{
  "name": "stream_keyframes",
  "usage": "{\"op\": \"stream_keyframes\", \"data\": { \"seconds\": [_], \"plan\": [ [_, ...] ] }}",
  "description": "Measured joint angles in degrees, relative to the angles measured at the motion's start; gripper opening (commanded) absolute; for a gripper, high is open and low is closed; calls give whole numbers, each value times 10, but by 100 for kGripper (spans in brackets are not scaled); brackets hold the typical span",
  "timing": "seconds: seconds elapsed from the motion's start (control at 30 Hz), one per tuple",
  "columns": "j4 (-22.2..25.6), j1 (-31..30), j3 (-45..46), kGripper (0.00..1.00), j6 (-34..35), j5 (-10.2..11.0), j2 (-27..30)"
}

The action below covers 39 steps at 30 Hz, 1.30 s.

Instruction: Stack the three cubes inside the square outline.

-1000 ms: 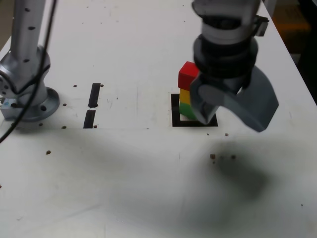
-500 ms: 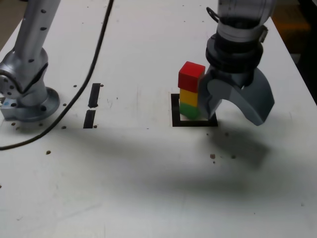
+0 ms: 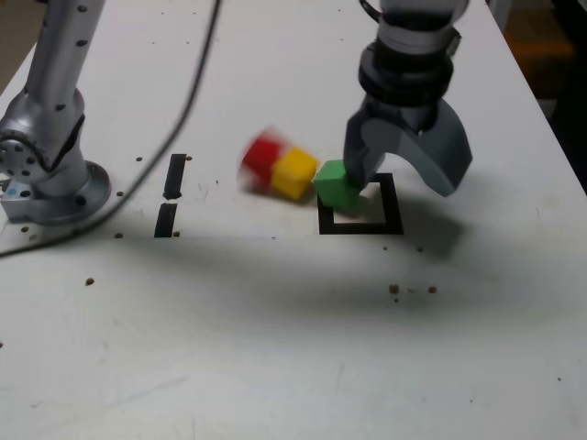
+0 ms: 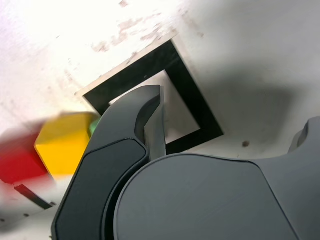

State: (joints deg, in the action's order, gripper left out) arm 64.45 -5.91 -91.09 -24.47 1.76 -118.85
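While the gripper [image 3: 396,183] stands over the square outline [image 3: 393,206], we find no stack inside it. The three cubes lie toppled in a row running away from the near finger [image 3: 362,158], toward the exterior view's left. The green cube [image 3: 334,186] sits tilted on the frame's left edge, pressed against or just beside that finger's tip. The yellow cube [image 3: 295,173] lies beyond it, outside the frame, and the red cube [image 3: 261,160] farthest off — both blurred, so we judge them to be in motion.

We judge the cause to be contact: the near finger stands exactly where a stack would have stood, which suggests a sideways knock.

The fingers are spread wide and grasp nothing. The wrist view confirms it — one curved finger [image 4: 131,130] hangs over the white centre, the other well apart, with bare outline [image 4: 192,107] between them.

The arm descends steeply from above, wrist nearly vertical, fingertips low, near the table [image 3: 275,348]. We consider the task undone; all three cubes need restacking.
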Motion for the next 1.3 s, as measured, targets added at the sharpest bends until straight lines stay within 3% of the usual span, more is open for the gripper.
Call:
{"op": "stream_keyframes", "data": {
  "seconds": [0.13,0.23,0.5,0.83,1.0,1.13,1.3],
  "plan": [
    [-9,2,19,100,1,-7,9],
    [-9,5,35,100,4,-1,13],
    [36,19,58,100,60,76,58],
    [101,19,57,100,129,147,77],
    [187,19,60,100,192,184,144],
    [239,19,74,99,227,187,204],
    [261,19,90,99,252,163,261]
  ]
}}
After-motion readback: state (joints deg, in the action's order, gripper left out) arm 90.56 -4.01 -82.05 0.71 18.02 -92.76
